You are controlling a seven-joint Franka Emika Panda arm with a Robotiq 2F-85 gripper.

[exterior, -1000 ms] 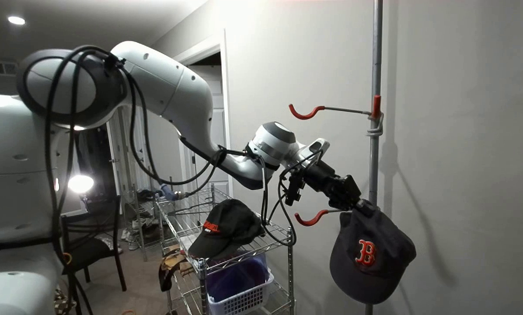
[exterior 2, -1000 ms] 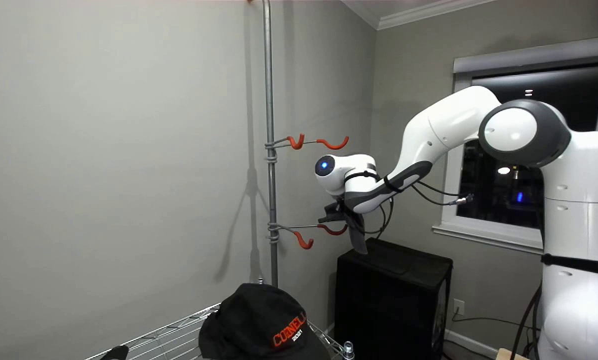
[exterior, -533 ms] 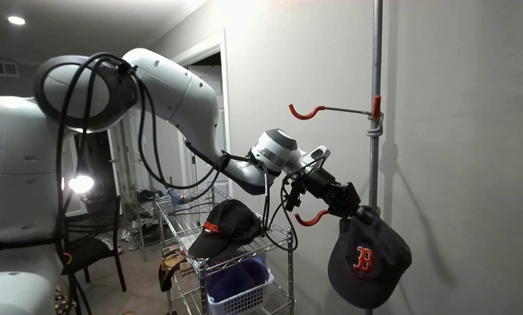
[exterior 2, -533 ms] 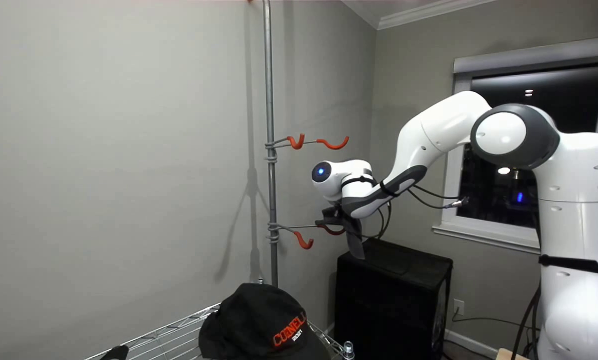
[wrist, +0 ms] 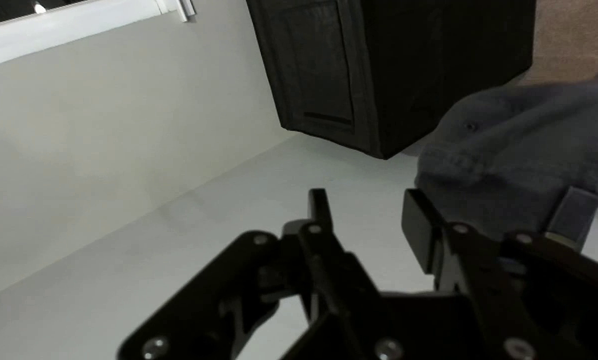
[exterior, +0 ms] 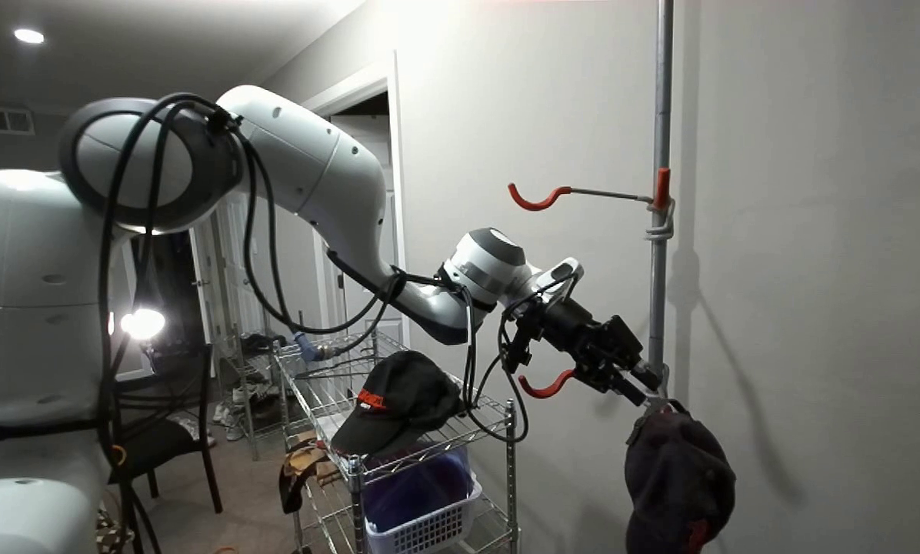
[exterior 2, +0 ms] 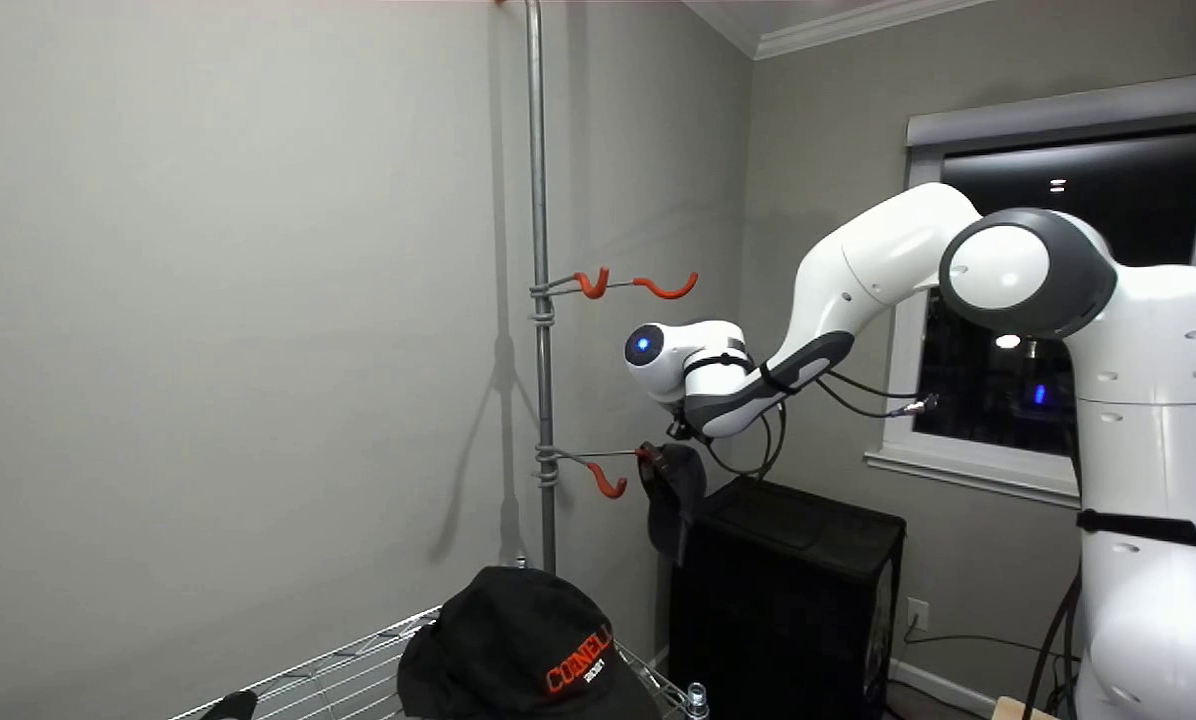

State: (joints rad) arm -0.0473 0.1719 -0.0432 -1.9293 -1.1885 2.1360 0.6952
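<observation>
A dark navy cap [exterior: 679,477] with a red emblem, now mostly turned away, hangs just below my gripper [exterior: 647,388]. In an exterior view the cap [exterior 2: 676,500] appears suspended by its back opening from a lower red-tipped hook [exterior 2: 646,453]; the exact contact is partly hidden. My gripper [wrist: 366,205] stands part-way open in the wrist view, with only pale wall seen between its fingers. Beyond the right-hand finger the cap [wrist: 519,150] fills the right side; whether that finger touches it I cannot tell.
A metal pole [exterior: 662,100] carries upper hooks [exterior 2: 665,290] and another lower hook [exterior: 546,385]. A black cap with orange lettering [exterior: 398,400] sits on a wire rack [exterior: 511,462], above a white basket [exterior: 429,531]. A black box [exterior 2: 788,590] stands in the corner.
The arm came down slightly, then stayed nearly still. My gripper has opened and let go of the navy cap, which has dropped a little and swung round below the fingers.
</observation>
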